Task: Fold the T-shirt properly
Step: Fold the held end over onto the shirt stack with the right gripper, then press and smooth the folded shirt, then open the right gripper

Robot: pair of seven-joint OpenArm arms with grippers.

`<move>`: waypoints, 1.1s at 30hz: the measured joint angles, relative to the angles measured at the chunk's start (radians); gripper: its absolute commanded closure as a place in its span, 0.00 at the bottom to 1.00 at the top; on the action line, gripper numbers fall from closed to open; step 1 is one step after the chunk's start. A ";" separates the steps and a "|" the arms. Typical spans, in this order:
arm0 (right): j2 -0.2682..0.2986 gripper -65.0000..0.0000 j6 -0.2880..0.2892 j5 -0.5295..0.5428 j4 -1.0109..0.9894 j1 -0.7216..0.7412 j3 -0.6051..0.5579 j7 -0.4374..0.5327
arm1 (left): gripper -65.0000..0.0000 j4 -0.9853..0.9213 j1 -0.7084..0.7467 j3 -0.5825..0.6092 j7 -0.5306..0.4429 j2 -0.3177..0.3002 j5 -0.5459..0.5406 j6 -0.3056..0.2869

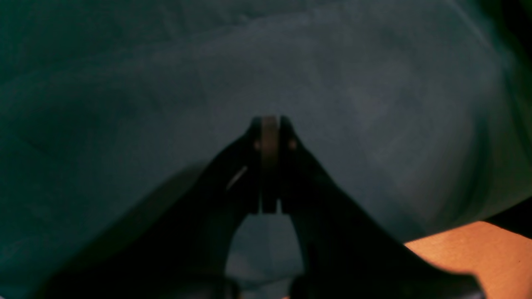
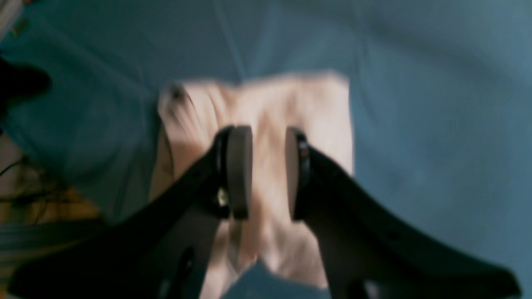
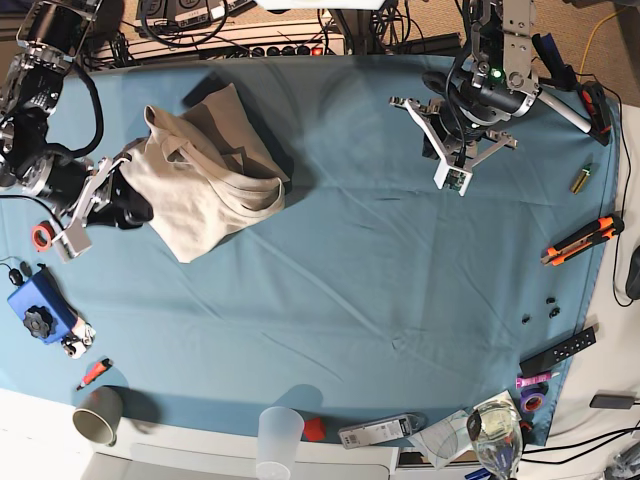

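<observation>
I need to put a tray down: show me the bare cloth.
Free: the blue cloth between the T-shirt and the orange cutter. Crowded: the near edge by the clear cup and the left edge by the blue box.

Robotics lab, cables, utility knife

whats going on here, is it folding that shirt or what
A two-armed robot is working on a beige T-shirt that lies bunched and partly folded near the far corner of the blue table cloth. The right pincer hangs over the shirt with its jaws apart and nothing between them. The left pincer is shut and empty, raised over bare cloth well away from the shirt. The fold does not look finished: the shirt is still a rumpled heap.
</observation>
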 measured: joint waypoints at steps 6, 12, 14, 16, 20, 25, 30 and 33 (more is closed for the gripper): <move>-0.003 0.77 0.000 -0.006 -0.113 -0.008 -0.056 -0.004 | 1.00 0.000 0.000 0.000 0.000 0.000 0.000 0.000; 0.001 0.77 -0.001 -0.007 -0.113 -0.061 -0.232 -0.001 | 1.00 0.000 -0.003 0.000 -0.006 0.000 0.000 0.000; 0.000 0.77 0.000 -0.033 -0.113 -0.074 -0.315 0.004 | 1.00 0.000 -0.006 0.000 -0.007 0.000 0.000 0.000; 0.001 0.77 0.000 -0.090 -0.113 -0.078 -0.391 0.008 | 1.00 0.000 -0.012 0.000 -0.007 0.000 0.000 0.000; 0.010 0.77 0.000 -0.106 -0.109 -0.070 -0.474 0.026 | 1.00 0.001 -0.019 0.000 -0.007 0.000 0.000 0.000; 0.009 0.77 -0.001 -0.015 -0.103 -0.076 -0.492 0.010 | 1.00 0.002 -0.018 0.000 -0.007 0.000 0.000 0.000; 0.008 0.77 -0.002 0.058 0.014 -0.082 -0.389 -0.002 | 1.00 0.002 -0.018 0.000 -0.007 0.000 0.000 0.000; 0.008 0.77 -0.001 0.069 0.079 -0.076 -0.261 0.005 | 1.00 0.002 -0.019 0.000 -0.007 0.000 -0.001 0.000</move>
